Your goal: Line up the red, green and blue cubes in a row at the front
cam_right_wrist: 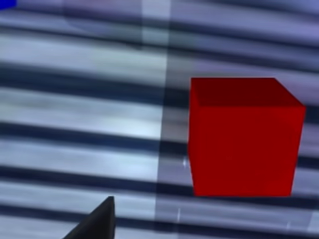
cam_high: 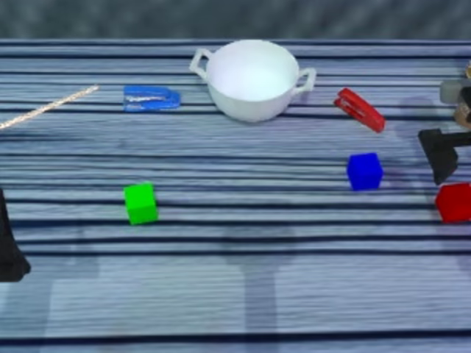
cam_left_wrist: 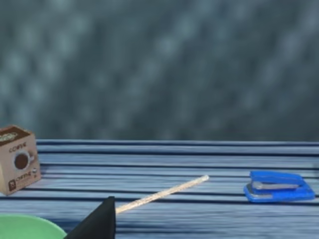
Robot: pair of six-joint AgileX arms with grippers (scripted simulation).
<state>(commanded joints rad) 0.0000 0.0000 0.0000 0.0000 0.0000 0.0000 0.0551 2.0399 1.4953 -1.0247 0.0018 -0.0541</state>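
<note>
Cubes first: the red cube (cam_high: 453, 202) sits at the far right edge of the table, about four o'clock from the white bowl (cam_high: 254, 79); the blue cube (cam_high: 365, 171) lies at ten o'clock from the red one, a little apart from it; the green cube (cam_high: 140, 203) rests well off on the left half, at seven o'clock from the bowl. None of them stands in a row at the front yet.

Our right gripper (cam_high: 444, 158) hovers just at twelve o'clock of the red cube, not touching it. We cannot tell how its fingers stand; the right wrist view shows only one dark fingertip near the red cube (cam_right_wrist: 244, 137). Our left gripper (cam_high: 9, 246) is parked at the left edge, and its fingers we cannot read either.

We judge all three cubes to be light, rigid and glossy, so a little slippery. They should take a firm pinch on two opposite flat faces, centred at mid height so they do not twist out.

Also on the table: a blue stapler (cam_high: 151, 98) at nine o'clock of the bowl, a red stapler (cam_high: 360, 109) at three o'clock, a pale stick (cam_high: 48, 108) at far left, and, in the left wrist view, a coffee box (cam_left_wrist: 18, 158)
</note>
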